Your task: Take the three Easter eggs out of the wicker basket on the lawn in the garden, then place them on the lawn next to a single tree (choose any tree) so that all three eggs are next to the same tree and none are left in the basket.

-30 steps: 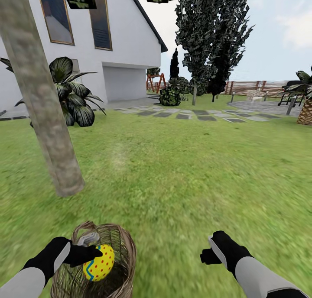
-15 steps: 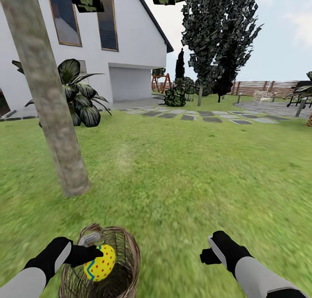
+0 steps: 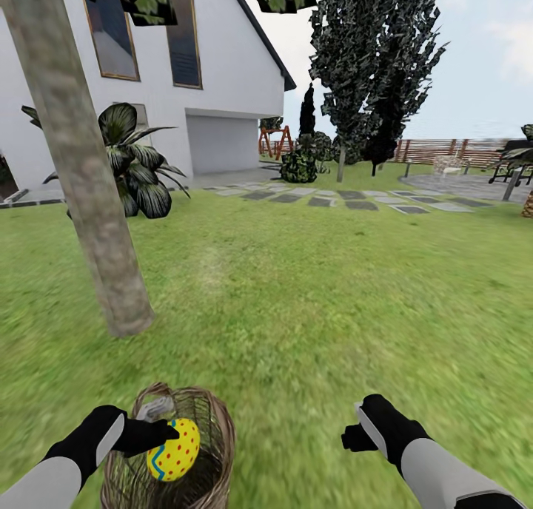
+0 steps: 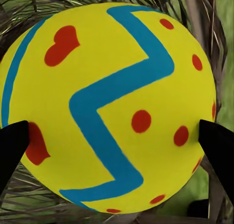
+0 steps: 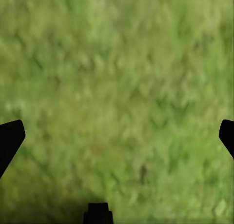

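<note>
L gripper [image 3: 152, 436] clamped on Easter egg [image 3: 173, 450] over wicker basket [image 3: 211, 420], R gripper [image 3: 354, 436] fingers apart above lawn [image 3: 311, 302]

Smooth, matt painted Easter egg [image 4: 109, 107]; rough open-weave wicker basket [image 3: 211, 420]; coarse bark on the tree [image 3: 85, 176].

Lawn [image 3: 311, 294]: green grass with yellowish patches, running from the near edge to the far paving. Basket [image 3: 211, 420] stands on it near left. Tree [image 3: 89, 198] trunk rises from the grass just beyond the basket, leaning. Far side: stepping stones [image 3: 348, 198] in a row; shrub [image 3: 137, 169] far left.
</note>
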